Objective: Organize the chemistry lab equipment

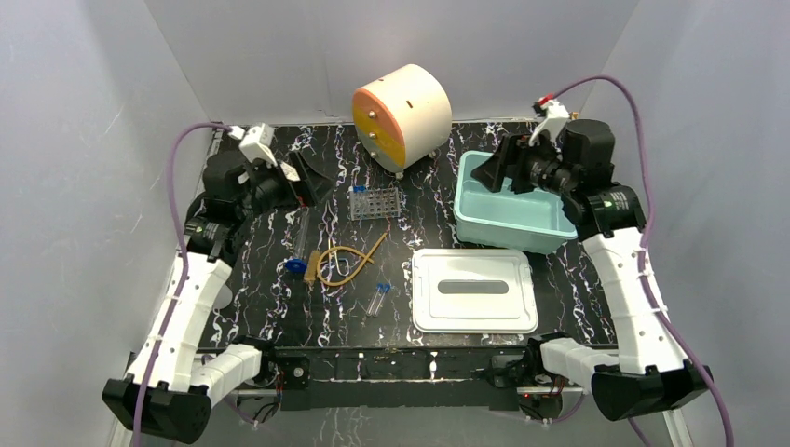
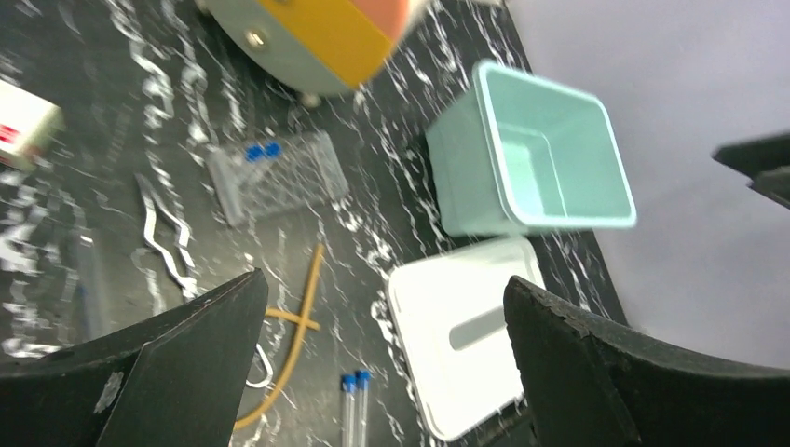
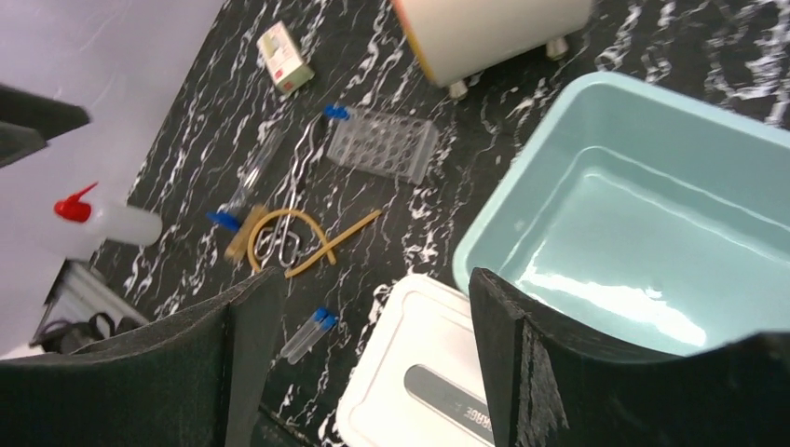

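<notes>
A clear tube rack point(image 1: 375, 202) stands mid-table and shows in both wrist views point(image 2: 278, 174) point(image 3: 382, 144). A tan tubing coil point(image 1: 345, 264) point(image 2: 293, 321) point(image 3: 298, 237) lies in front of it, over metal tongs point(image 3: 289, 205). A wooden-handled tool point(image 3: 244, 233) lies at the coil's left. Two blue-capped tubes point(image 1: 377, 298) point(image 2: 354, 405) point(image 3: 310, 333) lie side by side nearer the front. My left gripper point(image 1: 312, 182) point(image 2: 387, 354) is open and empty, raised left of the rack. My right gripper point(image 1: 494, 172) point(image 3: 368, 363) is open and empty above the tub's left end.
The teal tub point(image 1: 512, 219) point(image 3: 652, 214) sits back right, empty. Its white lid point(image 1: 473, 289) point(image 2: 466, 326) lies flat in front of it. The cream-and-orange cabinet point(image 1: 401, 112) is at the back. A small white box point(image 3: 284, 56) and a red-capped wash bottle point(image 3: 102, 223) are at the left.
</notes>
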Controlling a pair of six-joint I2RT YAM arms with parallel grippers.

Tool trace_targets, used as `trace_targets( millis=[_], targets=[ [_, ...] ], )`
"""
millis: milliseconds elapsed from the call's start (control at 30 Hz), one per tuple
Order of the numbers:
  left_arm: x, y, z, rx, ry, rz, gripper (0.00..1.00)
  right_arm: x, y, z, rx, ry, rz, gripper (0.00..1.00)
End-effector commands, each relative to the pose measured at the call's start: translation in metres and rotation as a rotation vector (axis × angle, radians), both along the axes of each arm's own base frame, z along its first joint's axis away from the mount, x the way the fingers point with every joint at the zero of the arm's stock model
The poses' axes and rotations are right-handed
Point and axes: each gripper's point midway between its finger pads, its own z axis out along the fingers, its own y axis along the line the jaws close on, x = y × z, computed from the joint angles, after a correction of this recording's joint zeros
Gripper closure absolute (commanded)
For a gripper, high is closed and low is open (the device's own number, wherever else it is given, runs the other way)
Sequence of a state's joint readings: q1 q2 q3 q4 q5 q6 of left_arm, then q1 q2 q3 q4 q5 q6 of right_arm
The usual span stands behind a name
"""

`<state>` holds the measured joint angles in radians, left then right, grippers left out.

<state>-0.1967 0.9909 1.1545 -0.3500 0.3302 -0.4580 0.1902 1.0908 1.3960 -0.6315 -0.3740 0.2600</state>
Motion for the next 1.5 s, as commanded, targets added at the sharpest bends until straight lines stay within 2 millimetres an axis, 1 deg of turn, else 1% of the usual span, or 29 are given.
trace_targets(
  millis=[0,67,167,233,300,367,467,567,700,767,867,967,1033,1167,1200,1233,1267,1333,1400,1467],
  targets=[
    [-0.018,-0.034,-0.027,-0.088,0.125,-0.183,0.02,-0.012,0.041,-0.006,0.007,0.004,0.137,0.20],
    [-0.021,-0.029,-0.051,-0.079,0.215,-0.141,0.02,-0.021,0.068,-0.013,0.010,0.017,0.181,0.20],
    [-0.029,-0.019,-0.089,-0.036,0.366,-0.072,0.02,-0.037,0.112,-0.032,-0.017,0.060,0.261,0.24],
    [-0.036,-0.010,-0.114,0.006,0.471,-0.017,0.02,-0.044,0.131,-0.042,-0.044,0.060,0.274,0.25],
    [-0.046,0.002,-0.139,0.054,0.573,0.044,0.03,-0.048,0.143,-0.049,-0.061,0.058,0.266,0.25],
    [-0.054,0.010,-0.156,0.086,0.643,0.092,0.06,-0.052,0.153,-0.056,-0.073,0.071,0.270,0.25],
    [-0.063,0.016,-0.171,0.081,0.710,0.154,0.09,-0.057,0.163,-0.071,-0.105,0.104,0.254,0.25],
    [-0.068,0.025,-0.186,0.082,0.755,0.235,0.12,-0.058,0.167,-0.095,-0.148,0.150,0.222,0.26],
    [-0.067,0.037,-0.209,0.115,0.783,0.325,0.13,-0.068,0.182,-0.122,-0.219,0.168,0.226,0.27],
    [-0.064,0.038,-0.218,0.121,0.795,0.333,0.15,-0.070,0.186,-0.131,-0.246,0.169,0.218,0.26],
    [-0.058,0.031,-0.224,0.109,0.796,0.303,0.23,-0.073,0.190,-0.143,-0.260,0.191,0.221,0.26],
    [-0.047,0.034,-0.218,0.127,0.759,0.317,0.32,-0.075,0.190,-0.156,-0.266,0.222,0.210,0.26],
    [-0.041,0.033,-0.214,0.126,0.737,0.310,0.36,-0.077,0.193,-0.163,-0.264,0.238,0.217,0.28],
    [-0.036,0.030,-0.219,0.140,0.749,0.281,0.45,-0.082,0.198,-0.177,-0.271,0.279,0.233,0.31],
    [-0.037,0.026,-0.220,0.135,0.761,0.257,0.48,-0.083,0.199,-0.180,-0.266,0.292,0.227,0.32],
    [-0.037,0.019,-0.218,0.119,0.767,0.218,0.51,-0.085,0.199,-0.183,-0.265,0.300,0.229,0.32],
    [-0.038,0.009,-0.215,0.093,0.765,0.162,0.52,-0.087,0.199,-0.185,-0.258,0.310,0.227,0.32],
    [-0.044,-0.016,-0.204,0.048,0.751,0.033,0.49,-0.090,0.198,-0.191,-0.254,0.328,0.215,0.33],
    [-0.056,-0.038,-0.199,0.072,0.725,-0.058,0.47,-0.088,0.190,-0.196,-0.258,0.353,0.148,0.39],
    [-0.069,-0.054,-0.201,0.120,0.708,-0.112,0.46,-0.083,0.179,-0.193,-0.237,0.351,0.065,0.43]
  ],
)
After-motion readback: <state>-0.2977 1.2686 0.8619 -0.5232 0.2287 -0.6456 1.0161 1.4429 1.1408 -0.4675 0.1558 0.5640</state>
